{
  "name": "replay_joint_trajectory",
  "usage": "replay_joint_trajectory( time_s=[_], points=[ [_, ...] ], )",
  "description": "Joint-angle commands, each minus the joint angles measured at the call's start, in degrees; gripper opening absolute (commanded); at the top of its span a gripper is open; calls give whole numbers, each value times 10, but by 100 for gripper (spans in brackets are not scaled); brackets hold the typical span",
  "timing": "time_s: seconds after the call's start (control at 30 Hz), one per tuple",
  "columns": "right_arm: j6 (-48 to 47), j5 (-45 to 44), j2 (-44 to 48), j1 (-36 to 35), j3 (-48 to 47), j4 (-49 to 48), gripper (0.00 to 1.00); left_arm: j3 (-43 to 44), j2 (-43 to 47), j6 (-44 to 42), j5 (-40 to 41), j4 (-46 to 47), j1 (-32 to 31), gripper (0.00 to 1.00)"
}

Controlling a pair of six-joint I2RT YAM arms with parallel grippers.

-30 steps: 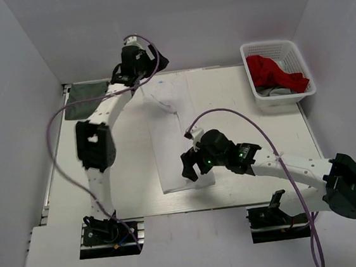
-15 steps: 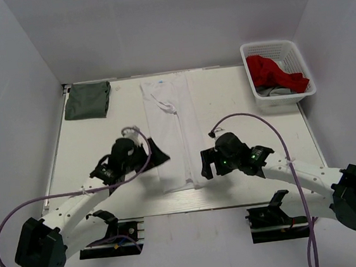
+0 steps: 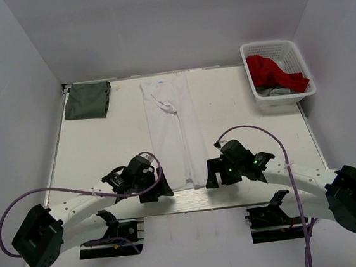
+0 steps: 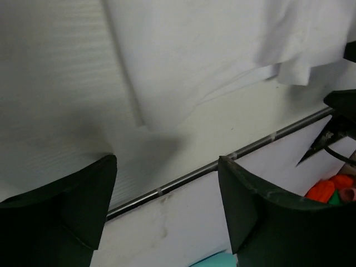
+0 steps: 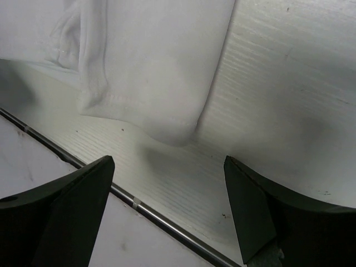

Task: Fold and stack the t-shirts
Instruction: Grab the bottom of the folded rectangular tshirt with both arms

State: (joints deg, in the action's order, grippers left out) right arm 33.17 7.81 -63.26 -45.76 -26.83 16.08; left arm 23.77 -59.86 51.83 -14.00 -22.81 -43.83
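Note:
A white t-shirt [image 3: 172, 131], folded lengthwise into a narrow strip, lies from the table's far edge to its near edge. Its near hem shows in the left wrist view [image 4: 183, 61] and in the right wrist view [image 5: 150, 67]. My left gripper [image 3: 160, 187] is open and empty, low over the table at the shirt's near left corner. My right gripper [image 3: 213, 177] is open and empty at the shirt's near right corner. A folded dark green t-shirt [image 3: 87, 100] lies at the far left corner.
A white basket [image 3: 279, 70] holding red and grey clothes stands at the far right. The table's metal front rail [image 4: 211, 167] runs just under both grippers and also shows in the right wrist view [image 5: 139, 206].
The left arm swung from the shirt's far end down to its near left corner. The right gripper moved to the near right corner. The shirt now lies flat.

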Motion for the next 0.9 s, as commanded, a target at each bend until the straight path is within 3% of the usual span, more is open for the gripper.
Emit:
replay_joint_trajectory(
  time_s=[0.0, 0.17, 0.33, 0.47, 0.53, 0.63, 0.67, 0.7, 0.77, 0.83, 0.87],
  points=[
    [13, 28, 3, 8, 15, -33, 85, 20, 4, 4, 45, -47, -7, 81],
    [15, 49, -19, 15, 27, -54, 71, 8, -20, 4, 56, -15, -13, 66],
    [8, 62, -55, 19, 18, -60, 68, -4, -64, 4, 49, 36, -18, 51],
    [4, 64, -73, 23, 12, -58, 51, -4, -83, 4, 60, 60, -18, 45],
    [2, 62, -75, 25, 6, -53, 40, 1, -90, -2, 67, 67, -18, 36],
    [3, 40, -73, 26, -2, -51, 34, 8, -108, -7, 67, 80, -18, 19],
    [7, 32, -73, 26, -5, -52, 32, 15, -113, -7, 67, 80, -18, 5],
    [10, 25, -73, 27, -7, -50, 26, 24, -120, -12, 67, 75, -18, 0],
    [22, -1, -75, 28, -12, -57, 16, 31, -120, -12, 67, 70, -18, 0],
    [27, -4, -73, 28, -16, -75, 0, 37, -120, -17, 67, 70, -18, 0],
    [28, -4, -66, 28, -16, -84, 0, 43, -115, -17, 59, 70, -18, 0]
  ],
)
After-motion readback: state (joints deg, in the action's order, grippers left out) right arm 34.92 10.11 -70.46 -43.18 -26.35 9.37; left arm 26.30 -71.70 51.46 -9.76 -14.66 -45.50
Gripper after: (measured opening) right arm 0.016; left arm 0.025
